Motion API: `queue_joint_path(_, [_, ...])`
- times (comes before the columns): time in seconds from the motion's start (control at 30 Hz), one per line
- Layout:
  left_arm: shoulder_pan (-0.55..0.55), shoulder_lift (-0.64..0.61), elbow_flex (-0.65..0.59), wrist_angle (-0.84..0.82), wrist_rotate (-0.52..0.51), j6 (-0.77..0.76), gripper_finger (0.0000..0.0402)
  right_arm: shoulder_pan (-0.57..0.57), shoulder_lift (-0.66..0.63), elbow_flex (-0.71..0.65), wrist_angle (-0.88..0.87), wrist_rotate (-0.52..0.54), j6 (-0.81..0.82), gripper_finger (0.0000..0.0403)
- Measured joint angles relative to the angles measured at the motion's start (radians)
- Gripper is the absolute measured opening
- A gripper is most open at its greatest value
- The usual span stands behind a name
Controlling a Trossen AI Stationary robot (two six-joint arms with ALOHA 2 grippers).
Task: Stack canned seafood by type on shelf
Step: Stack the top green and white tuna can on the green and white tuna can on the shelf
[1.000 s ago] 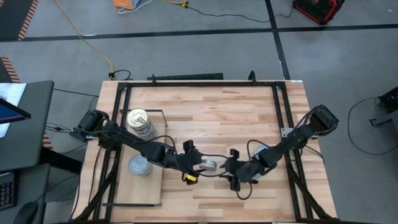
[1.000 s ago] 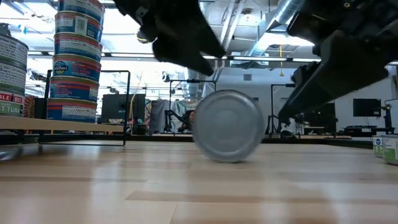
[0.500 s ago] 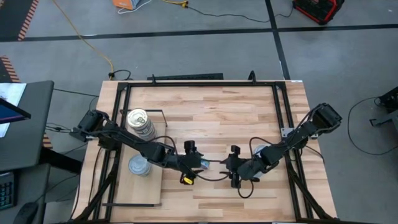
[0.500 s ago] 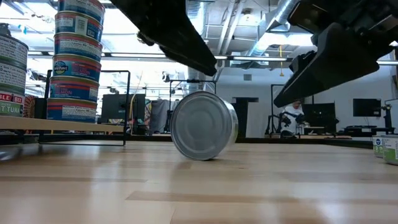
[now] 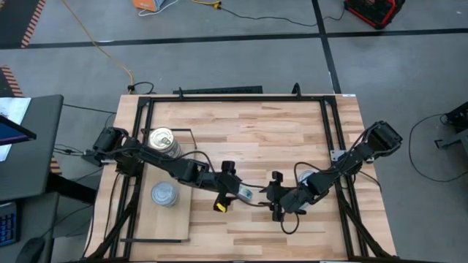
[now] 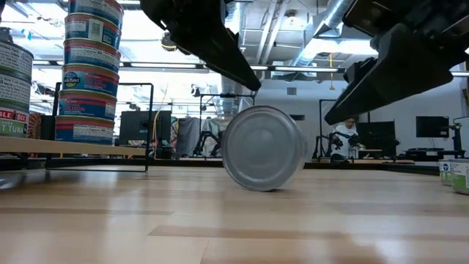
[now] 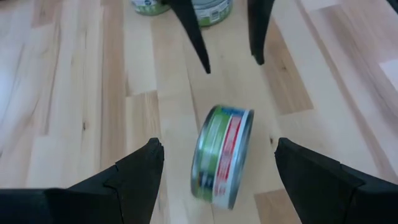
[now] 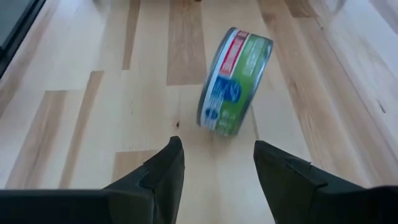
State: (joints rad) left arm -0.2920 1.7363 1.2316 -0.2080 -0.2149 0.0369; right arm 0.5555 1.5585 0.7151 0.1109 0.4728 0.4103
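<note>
One tin of canned seafood point(image 7: 222, 155) with a green, red and blue label stands on its rim on the wooden tabletop, its silver face point(image 6: 262, 147) toward the low camera. My left gripper point(image 7: 217, 146) is open, a fingertip on either side of the tin with gaps showing. My right gripper point(image 8: 217, 146) is open just short of the tin point(image 8: 235, 81), facing the left one. In the high view the tin point(image 5: 244, 193) lies between left gripper point(image 5: 234, 191) and right gripper point(image 5: 272, 193). The shelf point(image 5: 167, 219) at the left holds two stacks of tins point(image 5: 164, 143), point(image 5: 164, 194).
A tall stack of tins point(image 6: 91, 70) rises on the shelf board point(image 6: 66, 147), beside its black wire frame point(image 6: 150, 125). More tins stand under the right arm point(image 5: 303, 175) and at the low view's right edge point(image 6: 454, 173). A black rail frame point(image 5: 219, 98) rings the tabletop.
The tin, standing on its rim, has rolled a little toward the table's left and then back toward the right. My left gripper has rolled about its own axis and shifted slightly, staying open around the tin. My right gripper has risen a little.
</note>
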Motion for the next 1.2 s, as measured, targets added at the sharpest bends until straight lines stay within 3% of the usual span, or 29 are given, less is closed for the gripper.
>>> queue_joint_path(0.47, [-0.023,0.099,0.159,-0.076,0.0,0.032,0.0295,-0.035,0.122,0.0,0.096,-0.003,-0.003,0.0221])
queue_joint_path(0.93, [-0.004,0.378,0.586,-0.578,0.021,0.162,0.0295,-0.001,0.11,-0.001,0.116,-0.019,-0.026,0.0221])
queue_joint_path(1.2, [0.039,0.393,0.62,-0.673,0.056,0.197,0.0295,0.016,0.109,-0.001,0.119,-0.019,-0.027,0.0221])
